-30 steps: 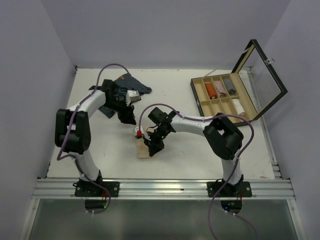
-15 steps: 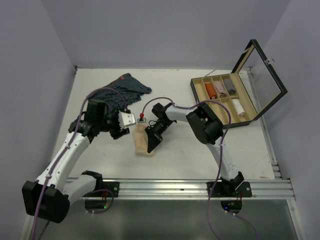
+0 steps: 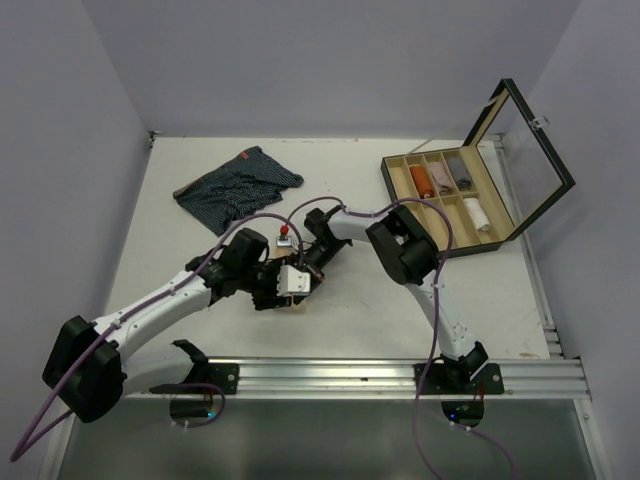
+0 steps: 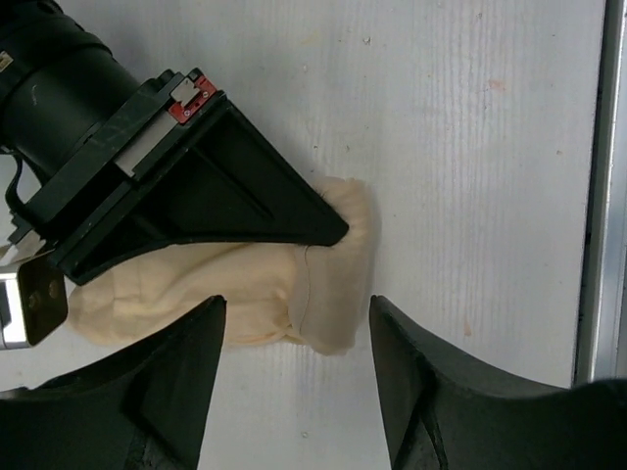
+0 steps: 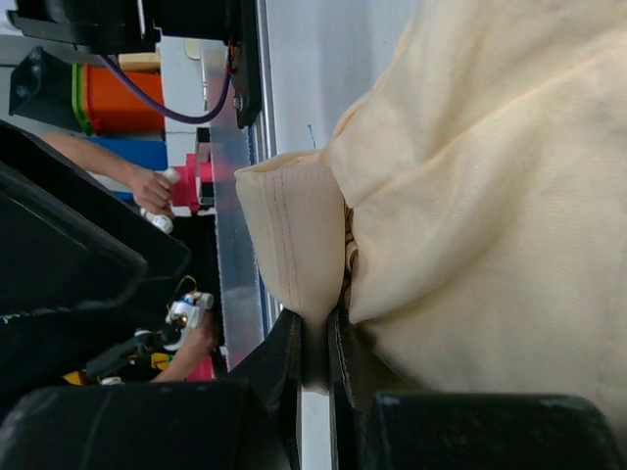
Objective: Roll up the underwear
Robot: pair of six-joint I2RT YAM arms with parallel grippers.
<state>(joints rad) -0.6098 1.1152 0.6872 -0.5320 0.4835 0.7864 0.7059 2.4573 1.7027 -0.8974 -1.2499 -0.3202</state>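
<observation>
Centrally on the white table (image 3: 480, 290), the left gripper (image 4: 297, 318) stood with its two black fingers (image 4: 167, 392) well apart, holding nothing. One finger sat on each side of the bunched end of a plain beige cloth garment (image 4: 333, 294), and neither clearly touched it. Just beside it, the right gripper (image 5: 315, 338) had its jaws pressed tight together on a stitched fold of that garment, the hem pinched between them. From the left wrist, the right gripper showed as a black wedge lying across the top of the cloth, its tip resting near the thicker end. The garment lay crumpled and partly folded on the table, a little left of the middle and toward the near side. From above it was almost wholly hidden under the two grippers. Farther out, a larger navy cloth garment with thin pale stripes (image 3: 237, 185) lay spread at the far left, its near edge right beside the left arm. At the far right stood a compartmented wooden box (image 3: 386, 172) with its glass lid (image 3: 520, 150) raised, and rolled orange, pink, grey and white cloths lay in its compartments.
</observation>
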